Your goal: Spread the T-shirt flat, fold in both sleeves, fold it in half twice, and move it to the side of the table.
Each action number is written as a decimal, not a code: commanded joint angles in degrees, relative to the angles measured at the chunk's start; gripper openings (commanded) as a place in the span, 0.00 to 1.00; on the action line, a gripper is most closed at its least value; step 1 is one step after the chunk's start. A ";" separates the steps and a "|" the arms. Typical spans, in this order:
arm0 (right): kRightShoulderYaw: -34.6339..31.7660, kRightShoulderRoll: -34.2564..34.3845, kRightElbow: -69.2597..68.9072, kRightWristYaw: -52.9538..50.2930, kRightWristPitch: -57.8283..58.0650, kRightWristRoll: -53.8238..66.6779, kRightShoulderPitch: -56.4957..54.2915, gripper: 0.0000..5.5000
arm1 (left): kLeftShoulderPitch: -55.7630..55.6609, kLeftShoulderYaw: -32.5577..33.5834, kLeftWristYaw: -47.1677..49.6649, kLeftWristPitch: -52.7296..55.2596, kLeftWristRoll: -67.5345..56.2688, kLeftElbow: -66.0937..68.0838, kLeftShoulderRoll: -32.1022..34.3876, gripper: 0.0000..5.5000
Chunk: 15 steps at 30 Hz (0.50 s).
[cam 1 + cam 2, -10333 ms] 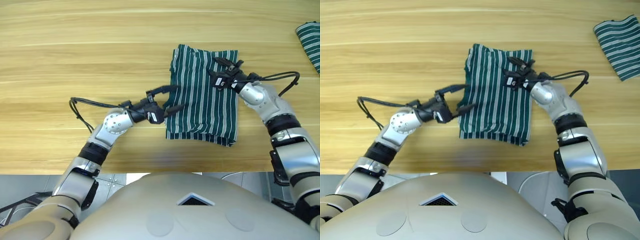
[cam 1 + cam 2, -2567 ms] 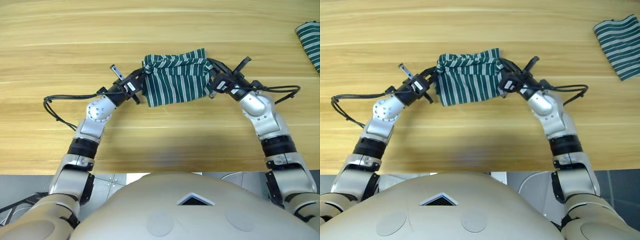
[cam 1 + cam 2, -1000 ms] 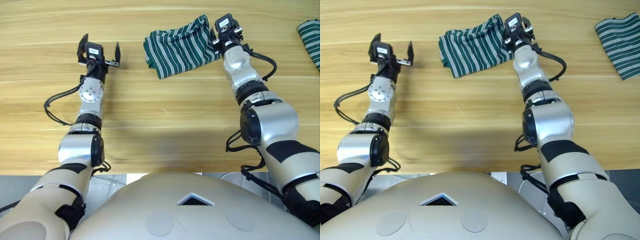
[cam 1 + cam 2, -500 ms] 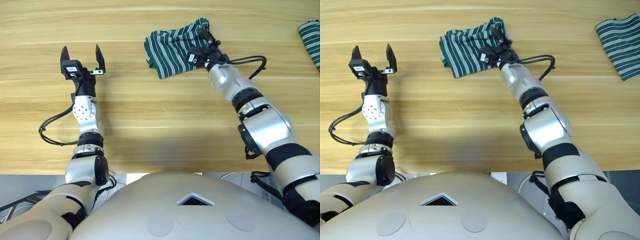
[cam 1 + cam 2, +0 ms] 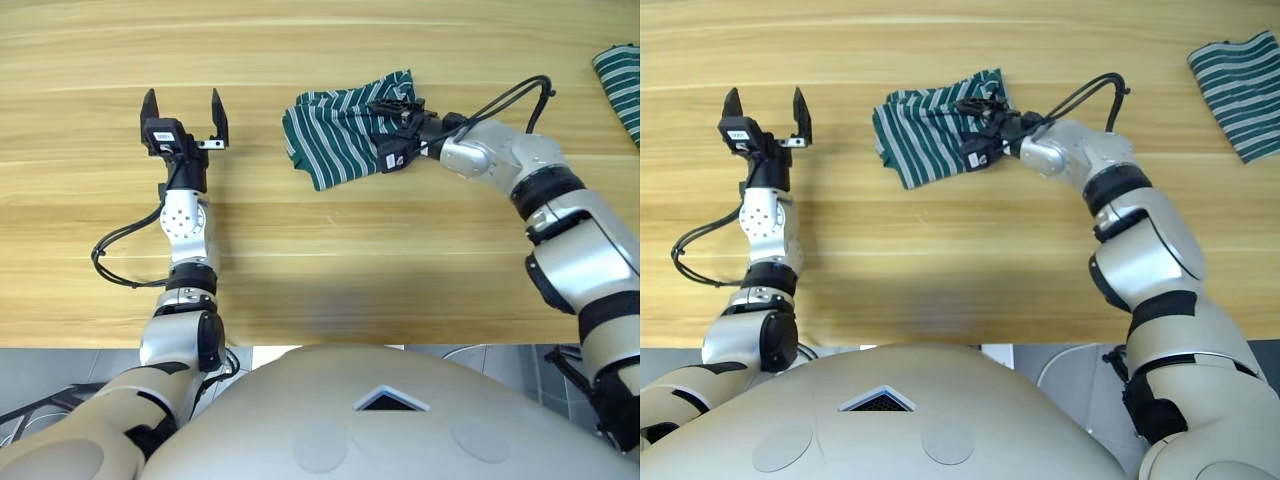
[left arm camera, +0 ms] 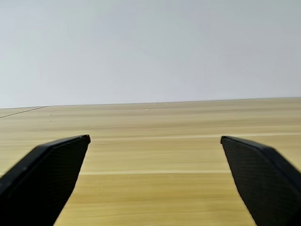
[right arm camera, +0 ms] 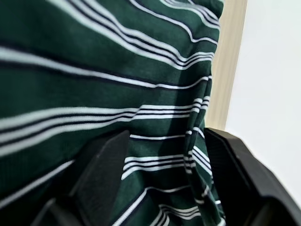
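T-shirt (image 5: pixel 335 140), dark green with thin white stripes, is shown folded into a small, loosely rumpled bundle, its stripes set obliquely. One edge is gathered between the fingers of the right gripper (image 5: pixel 392 130). From there the bundle extends toward the left gripper (image 5: pixel 184 105), from which it is kept well apart.

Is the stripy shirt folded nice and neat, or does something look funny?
It looks messy. The T-shirt lies crooked on the table, tilted rather than square to its edge. Its layers are bunched and wrinkled and do not line up, mostly on the side where the right gripper sits on it.
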 commanded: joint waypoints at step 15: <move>-16.35 -4.14 -50.22 16.13 6.08 32.97 33.72 0.53 | 2.16 -2.88 -6.25 1.61 1.05 -7.41 2.64 0.94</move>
